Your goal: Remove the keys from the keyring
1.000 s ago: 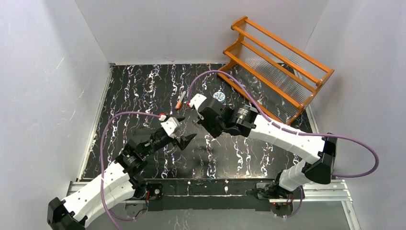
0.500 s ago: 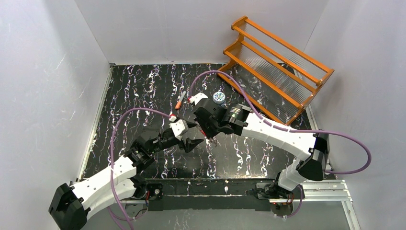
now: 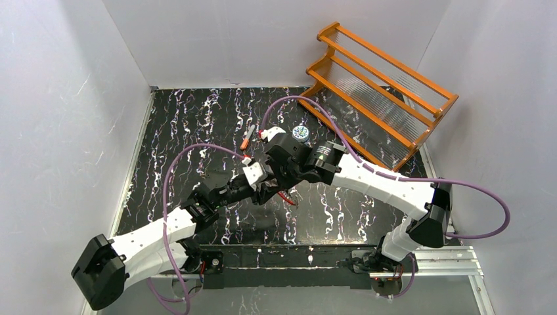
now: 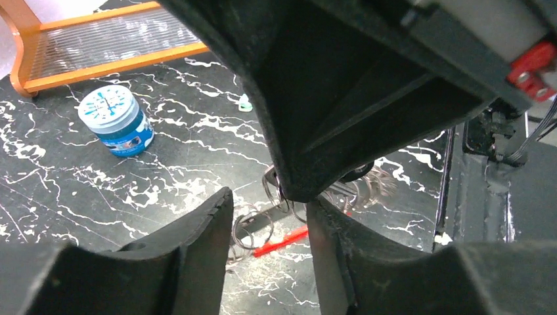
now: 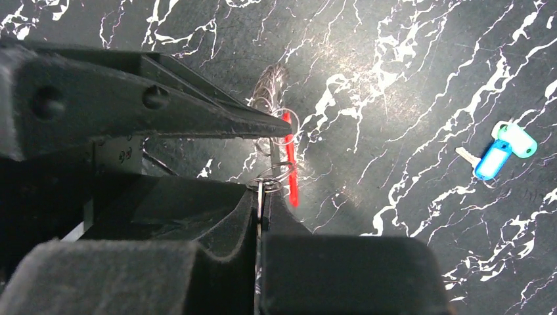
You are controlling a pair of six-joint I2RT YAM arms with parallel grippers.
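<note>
Over the marbled tabletop [image 3: 197, 131], the left hand [image 4: 269, 203] has closed in, narrowed yet gapped around the keyring [image 5: 291, 170]; the right hand [image 5: 261, 211] pinches a key [image 5: 261, 193] — separation looks imminent.

Black marbled table [image 3: 197, 125], white walls [image 3: 59, 98], orange rack [image 3: 381, 85] at back right.
</note>
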